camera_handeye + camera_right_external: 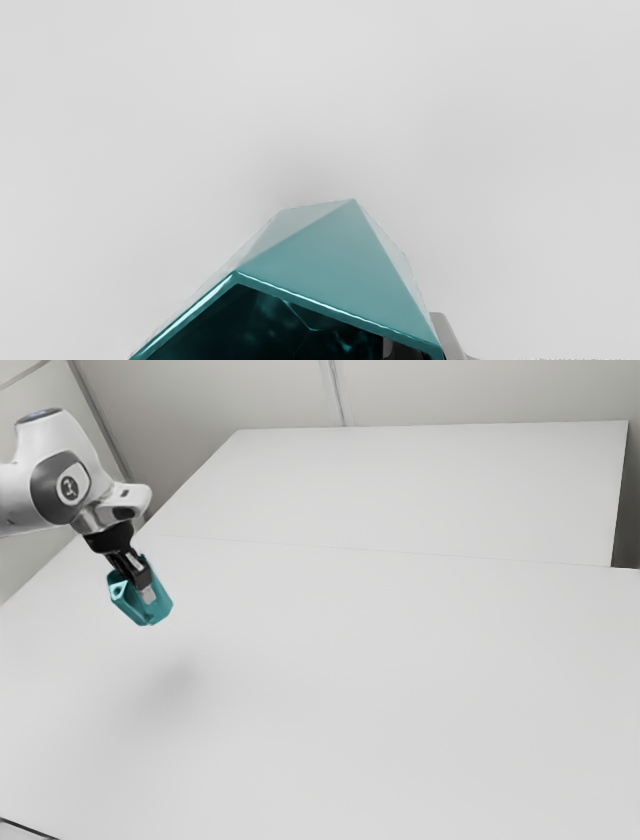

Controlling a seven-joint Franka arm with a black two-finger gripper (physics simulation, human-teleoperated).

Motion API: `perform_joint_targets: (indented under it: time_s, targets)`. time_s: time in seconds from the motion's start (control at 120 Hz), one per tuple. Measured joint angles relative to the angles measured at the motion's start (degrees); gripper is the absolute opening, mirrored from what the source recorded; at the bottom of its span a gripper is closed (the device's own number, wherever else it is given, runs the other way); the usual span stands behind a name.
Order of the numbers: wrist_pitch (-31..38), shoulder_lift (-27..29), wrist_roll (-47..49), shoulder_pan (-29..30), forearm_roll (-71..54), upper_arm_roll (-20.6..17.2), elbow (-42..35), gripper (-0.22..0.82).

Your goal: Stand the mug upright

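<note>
Up in the air over the table, at the exterior view's left, my gripper (pixel 148 593) is shut on the wall of the teal faceted mug (pixel 162 602). The mug hangs tilted, not upright. In the wrist view the mug (pixel 330 265) shows its faceted outside and part of its dark open mouth. There my gripper (pixel 416 344) has one finger inside the mouth and the other against the outside, with the wall between them. The mug's upper part is partly hidden by the fingers in the exterior view.
A wide white tabletop (pixel 380 690) lies beneath, with a soft shadow below the mug. Behind it, across a thin seam, stretches another white surface (pixel 420 490). Pale walls stand at the back, and a dark thin line crosses the exterior view's lower left corner.
</note>
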State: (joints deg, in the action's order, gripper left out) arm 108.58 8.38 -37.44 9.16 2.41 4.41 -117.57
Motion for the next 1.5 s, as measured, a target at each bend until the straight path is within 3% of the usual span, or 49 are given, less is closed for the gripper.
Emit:
perform_joint_targets:
  time_s: [0.383, 0.8, 1.108, 1.4, 1.5]
  targets:
    - [6.6, 4.0, 19.9, -4.7, -5.2, -0.7, -12.7, -0.18]
    - [16.9, 0.9, 35.4, -8.2, -5.9, -0.8, -18.7, -0.18]
    - [21.0, -3.0, 43.0, -9.3, -6.2, -0.8, -19.1, -0.18]
    - [22.5, -1.9, 46.5, -9.7, -5.5, -0.9, -18.9, 0.09]
    - [22.4, -0.6, 47.3, -9.9, -5.2, -1.3, -18.0, 0.23]
